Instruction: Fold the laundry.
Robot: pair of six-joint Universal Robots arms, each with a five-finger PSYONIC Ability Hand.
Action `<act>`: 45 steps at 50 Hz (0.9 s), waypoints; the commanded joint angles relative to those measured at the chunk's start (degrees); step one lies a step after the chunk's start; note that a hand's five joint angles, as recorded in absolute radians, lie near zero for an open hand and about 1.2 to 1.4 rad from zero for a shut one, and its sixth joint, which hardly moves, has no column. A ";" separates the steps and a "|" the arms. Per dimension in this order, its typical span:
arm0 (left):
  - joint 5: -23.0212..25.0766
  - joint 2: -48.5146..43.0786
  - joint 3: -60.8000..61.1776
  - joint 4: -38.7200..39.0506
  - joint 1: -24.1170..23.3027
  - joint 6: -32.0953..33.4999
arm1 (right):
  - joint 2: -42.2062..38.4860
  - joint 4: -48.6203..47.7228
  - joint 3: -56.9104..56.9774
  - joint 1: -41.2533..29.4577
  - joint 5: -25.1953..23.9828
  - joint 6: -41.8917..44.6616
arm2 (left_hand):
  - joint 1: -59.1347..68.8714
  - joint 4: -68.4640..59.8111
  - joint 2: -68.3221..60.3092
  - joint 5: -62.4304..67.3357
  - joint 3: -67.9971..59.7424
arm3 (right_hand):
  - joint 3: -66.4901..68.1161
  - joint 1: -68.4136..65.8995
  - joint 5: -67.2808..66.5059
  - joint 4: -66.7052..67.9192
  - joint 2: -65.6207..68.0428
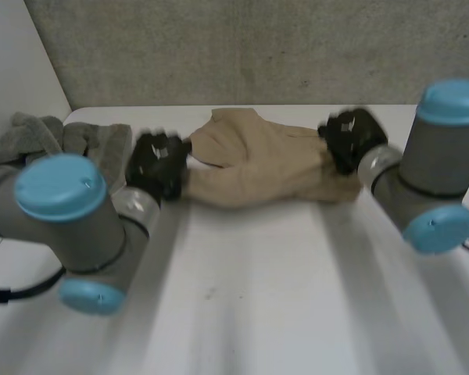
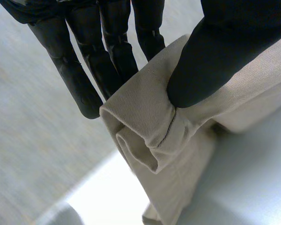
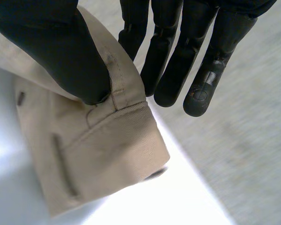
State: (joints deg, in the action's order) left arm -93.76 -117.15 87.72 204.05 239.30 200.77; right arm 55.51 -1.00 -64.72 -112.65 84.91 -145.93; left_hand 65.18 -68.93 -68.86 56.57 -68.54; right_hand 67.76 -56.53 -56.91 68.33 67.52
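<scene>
Your left arm (image 1: 78,223) reaches the tan trousers (image 1: 258,160) at the far side of the desk (image 1: 258,297). The left hand (image 1: 158,164) and right hand (image 1: 352,139) each pinch one end, thumb clamped against fingers (image 2: 79,79). Move both level and together so the fold lands square.

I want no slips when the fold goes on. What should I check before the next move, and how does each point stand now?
1. Left hand pinches the tan garment between thumb and fingers: ok.
2. Right hand pinches the garment's stitched edge the same way: ok.
3. Garment stretched smooth between the hands: not ok, it is bunched.
4. Grey clothes clear of the left hand: cannot tell.
5. Bare table in front for laying down: ok.
</scene>
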 commanded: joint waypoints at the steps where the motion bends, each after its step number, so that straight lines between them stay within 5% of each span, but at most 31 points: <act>1: -0.20 0.07 5.88 -9.19 -1.82 0.24 | 1.00 1.17 -13.32 -0.11 0.08 0.38 | 14.82 -11.07 -11.14 13.43 -11.46 | 12.24 -23.47 -13.09 11.67 12.48; 19: 0.50 20.46 17.30 -38.97 -8.57 2.35 | 21.13 26.13 -28.26 0.24 -0.88 17.87 | 14.51 -10.76 -10.83 13.12 -11.15 | 12.24 -23.47 -13.09 11.67 12.48; 21: 0.51 20.47 17.48 -40.13 -9.55 2.35 | 22.09 26.05 -29.06 0.24 -1.32 18.23 | -9.07 12.83 12.76 -10.47 12.43 | 12.24 -23.47 -13.09 11.67 12.48; 22: 0.42 20.38 17.14 -39.70 -9.81 2.44 | 22.45 25.17 -30.02 0.41 -2.37 17.97 | -33.36 37.11 37.04 -34.75 36.72 | 12.24 -23.47 -13.09 11.67 12.48; 27: 0.42 19.76 14.15 -34.09 -7.19 2.35 | 22.36 21.13 -33.36 0.76 -4.40 17.88 | -50.39 54.15 54.08 -51.79 53.75 | 12.24 -23.47 -13.09 11.67 12.48; 33: 1.38 17.05 9.49 -21.61 -1.65 2.26 | 22.27 16.30 -36.44 0.68 -4.66 17.44 | -49.08 52.83 52.76 -50.47 52.44 | 12.24 -23.47 -13.09 11.67 12.48; 37: 6.46 8.99 3.54 -13.61 1.43 2.44 | 22.27 15.24 -37.32 0.24 -4.66 16.47 | -43.37 47.12 47.05 -44.76 46.73 | 12.24 -23.47 -13.09 11.67 12.48; 45: 13.95 -8.07 -12.37 -13.24 4.24 2.52 | 22.19 14.01 -38.38 0.41 -4.66 15.24 | -33.78 37.54 37.47 -35.18 37.14 | 12.24 -23.47 -13.09 11.67 12.48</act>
State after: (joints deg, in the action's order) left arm -84.38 -113.28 86.36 191.31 241.45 203.11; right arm 77.77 13.76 -102.55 -112.35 80.17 -129.89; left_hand 22.10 -22.08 -22.00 12.32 -22.06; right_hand 67.76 -56.53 -57.27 68.34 67.52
